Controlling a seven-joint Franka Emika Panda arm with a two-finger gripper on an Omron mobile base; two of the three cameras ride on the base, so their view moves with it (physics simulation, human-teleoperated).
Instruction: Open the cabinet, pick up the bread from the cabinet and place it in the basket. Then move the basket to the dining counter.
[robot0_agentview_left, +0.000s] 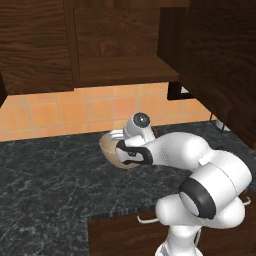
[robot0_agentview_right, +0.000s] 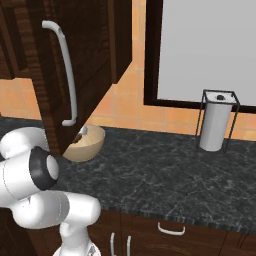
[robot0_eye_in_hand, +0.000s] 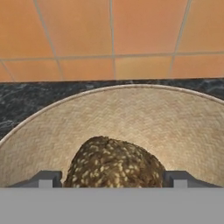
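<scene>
The cabinet (robot0_agentview_right: 85, 65), dark brown wood grain, stands with its door open in the upper left of the right base view. The round tan basket (robot0_eye_in_hand: 131, 118) sits upright on the black counter at centre frame of the hand view. The brown seeded bread (robot0_eye_in_hand: 114, 164) lies inside it, at lower centre.

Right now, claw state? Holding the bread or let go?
Claw: open, fingers wide on either side of the bread, which sits inside the basket. Whether they touch it cannot be told.
</scene>
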